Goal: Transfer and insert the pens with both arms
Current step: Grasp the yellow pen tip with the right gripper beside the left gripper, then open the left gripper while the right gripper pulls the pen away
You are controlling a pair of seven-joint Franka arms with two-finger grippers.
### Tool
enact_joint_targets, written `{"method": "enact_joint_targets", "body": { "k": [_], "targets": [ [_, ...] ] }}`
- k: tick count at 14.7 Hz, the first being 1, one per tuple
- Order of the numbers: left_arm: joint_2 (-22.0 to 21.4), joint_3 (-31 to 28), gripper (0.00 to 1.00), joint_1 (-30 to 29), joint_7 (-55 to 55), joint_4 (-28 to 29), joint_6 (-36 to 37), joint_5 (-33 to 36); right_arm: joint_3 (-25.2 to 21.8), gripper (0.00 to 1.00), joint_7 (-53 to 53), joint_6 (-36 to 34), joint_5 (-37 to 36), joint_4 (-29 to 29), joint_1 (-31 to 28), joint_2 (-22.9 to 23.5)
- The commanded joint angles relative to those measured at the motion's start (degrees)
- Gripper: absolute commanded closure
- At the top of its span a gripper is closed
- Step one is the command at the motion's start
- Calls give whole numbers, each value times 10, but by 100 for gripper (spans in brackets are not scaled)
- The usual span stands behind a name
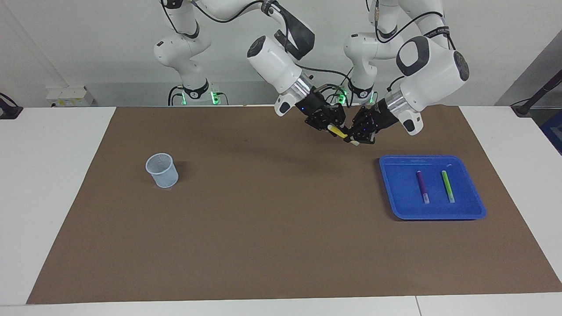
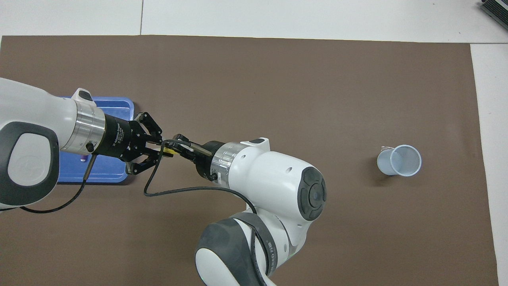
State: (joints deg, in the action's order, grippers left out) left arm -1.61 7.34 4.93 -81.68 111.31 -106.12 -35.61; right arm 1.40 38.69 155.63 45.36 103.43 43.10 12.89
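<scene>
Yellow pen (image 1: 337, 131) held between both grippers in the air, over the mat (image 1: 281, 245) beside the blue tray (image 1: 397, 193).
Cup (image 1: 162, 170) well apart from tray; right gripper (image 1: 331, 128) and left gripper (image 1: 354, 136) meet at the pen, fingers' state: cannot tell; purple pen (image 1: 422, 186) and green pen (image 1: 448, 186) lie in tray.

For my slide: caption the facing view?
Left gripper and right gripper meet on the yellow pen above the mat.
</scene>
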Motion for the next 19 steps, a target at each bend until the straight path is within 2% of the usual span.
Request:
{"method": "enact_joint_targets", "body": {
  "k": [1, 2, 3, 11, 12, 13, 14, 16, 19],
  "targets": [
    [-16, -4, 100, 5, -8, 13, 4, -9, 3, 85, -27, 4, 15, 3, -5, -1],
    [-16, -4, 100, 5, -8, 13, 4, -9, 3, 98, -27, 5, 15, 8, -5, -1],
    [-16, -4, 100, 5, -8, 13, 4, -9, 3, 100, -27, 5, 15, 11, -5, -2],
    [-17, -4, 100, 5, -3, 15, 4, -8, 2, 100, -27, 5, 15, 11, -6, -2],
    [-19, -4, 79, 5, 1, 16, 3, -8, 2, 100, -28, 4, 15, 11, -6, -2],
    [-25, -4, 49, 6, 0, 18, -1, -8, 2, 100, -39, -2, 12, 11, -6, -2],
    [-28, -3, 40, 6, 0, 21, -5, -7, -1, 100, -56, -19, 9, 11, -9, -4],
    [-35, -3, 38, 6, 3, 22, -4, -6, -5, 100, -97, -101, -19, 11, -39, -15],
    [-39, -3, 39, 5, 25, 26, -3, -5, -3, 100, -148, -227, -116, 10, -106, -39]
  ]
}}
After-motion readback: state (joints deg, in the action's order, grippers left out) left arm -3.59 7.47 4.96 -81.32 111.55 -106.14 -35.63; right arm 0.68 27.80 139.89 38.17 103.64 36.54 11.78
